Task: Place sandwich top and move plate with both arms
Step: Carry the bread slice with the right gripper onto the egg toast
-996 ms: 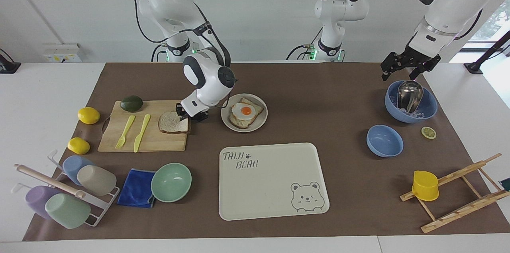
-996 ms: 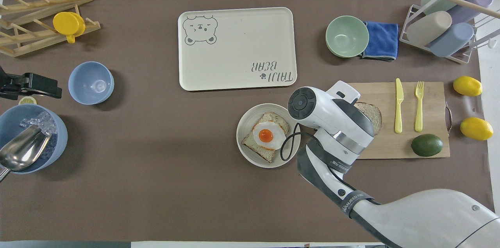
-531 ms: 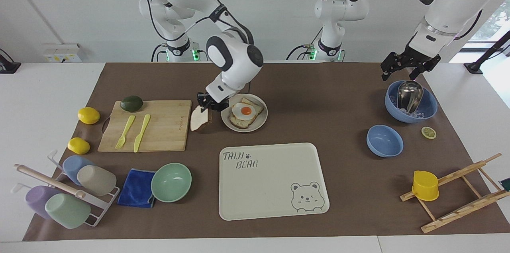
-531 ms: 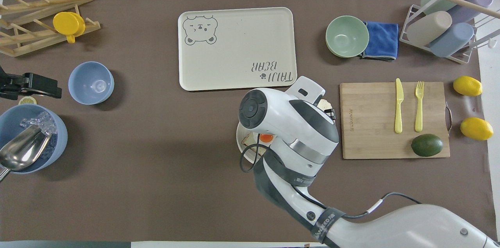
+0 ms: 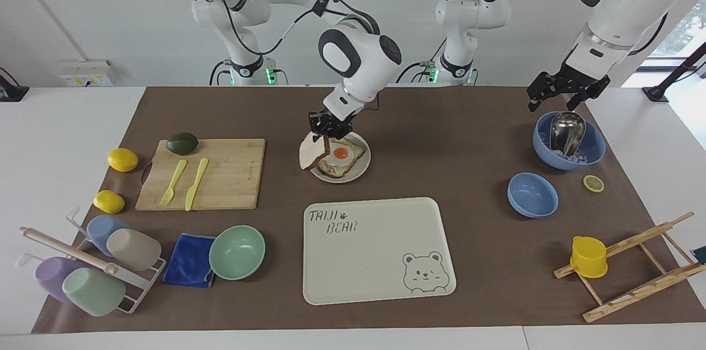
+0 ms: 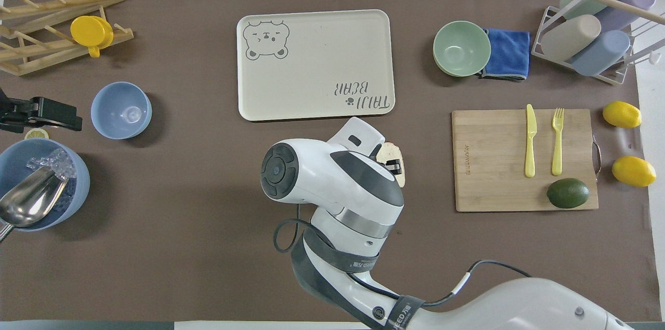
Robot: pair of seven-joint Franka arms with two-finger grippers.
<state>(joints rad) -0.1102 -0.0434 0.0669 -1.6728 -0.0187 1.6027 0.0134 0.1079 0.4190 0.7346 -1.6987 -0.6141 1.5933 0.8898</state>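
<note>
The sandwich top (image 5: 310,156), a pale bread slice with a tan crust, hangs tilted from my right gripper (image 5: 322,136), which is shut on its upper edge. It is over the rim of the plate (image 5: 361,171) at the side toward the right arm's end of the table. On the plate lies a bread slice with a fried egg (image 5: 342,154). In the overhead view the right arm hides the plate, and only part of the sandwich top (image 6: 388,152) shows. My left gripper (image 5: 554,101) waits open and holds nothing, above the blue bowl with a metal scoop (image 5: 568,140).
A wooden cutting board (image 5: 231,179) carries a yellow fork, a yellow knife and an avocado. The cream bear tray (image 5: 380,251) lies farther from the robots than the plate. A mint bowl (image 5: 237,251), a blue cloth, a cup rack, two lemons, a small blue bowl (image 5: 532,194) and a wooden rack stand around.
The right gripper has lifted the sandwich top off the cutting board and carried it sideways to the plate's edge. The left arm has not moved.
</note>
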